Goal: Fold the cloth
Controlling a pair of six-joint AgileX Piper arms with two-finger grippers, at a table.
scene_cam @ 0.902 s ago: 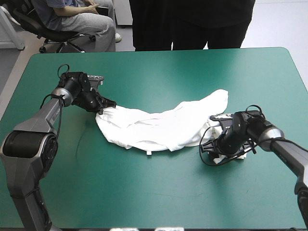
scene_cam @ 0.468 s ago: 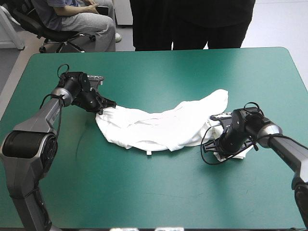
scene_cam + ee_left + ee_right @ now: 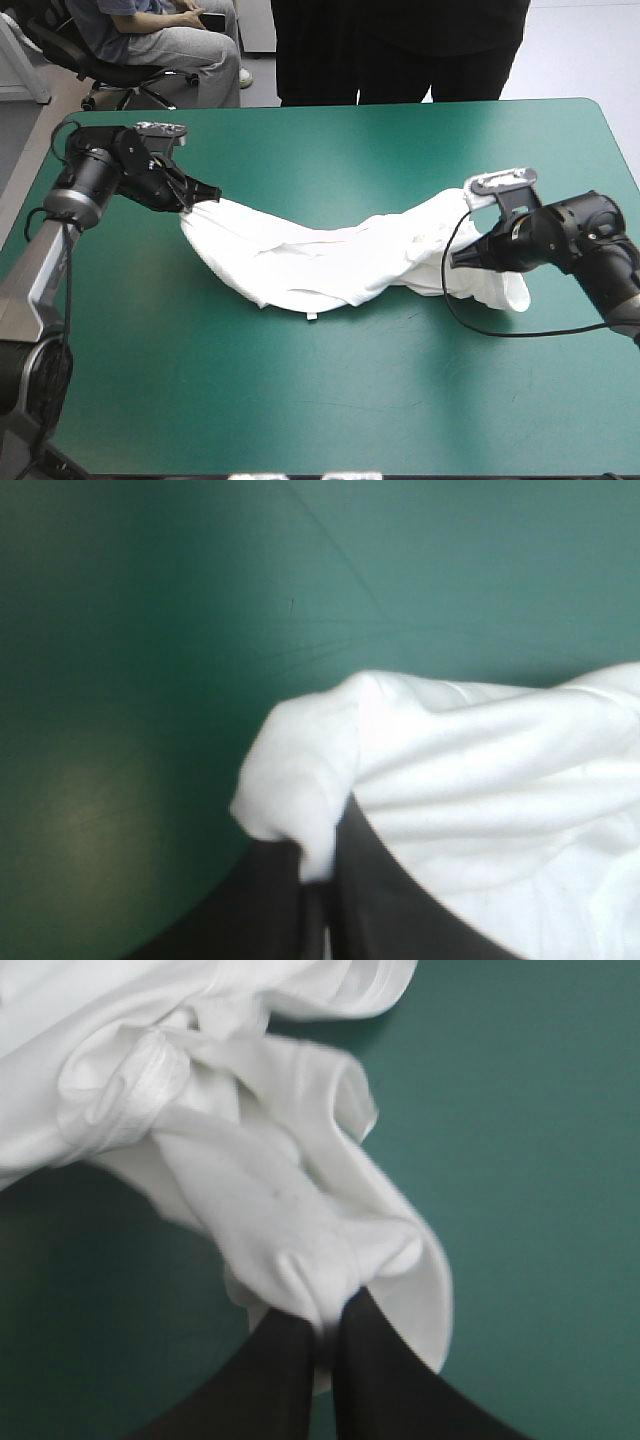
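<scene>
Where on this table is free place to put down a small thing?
The widest free patch is the teal-green cover between the T-shirt and the near edge. A second lies between the T-shirt and the far edge. The middle band is crowded: the T-shirt spans it from the left gripper to the right gripper, each shut on one end.

T-shirt [image 3: 330,255] slung between left fingers [image 3: 207,192] and right fingers [image 3: 464,257], middle on teal-green cover [image 3: 320,400].

We count one T-shirt [image 3: 330,255], one table [image 3: 330,400] under it, and one left end effector [image 3: 208,193] and one right end effector [image 3: 457,260] at its ends.
</scene>
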